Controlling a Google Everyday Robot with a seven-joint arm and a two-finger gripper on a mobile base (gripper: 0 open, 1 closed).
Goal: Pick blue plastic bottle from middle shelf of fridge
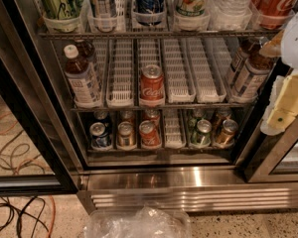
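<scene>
Camera view: my gripper, pale, hangs at the right edge, level with the middle shelf of the fridge; open or closed, I cannot tell. Well apart, the blue plastic bottle stands upright at the shelf's left front corner, one bare white lane between it and a red can.

Fridge base was glossy ribbed steel; middle shelf wire metal, trays matt white plastic (slotted). Tool, right edge, looked pale plastic.
</scene>
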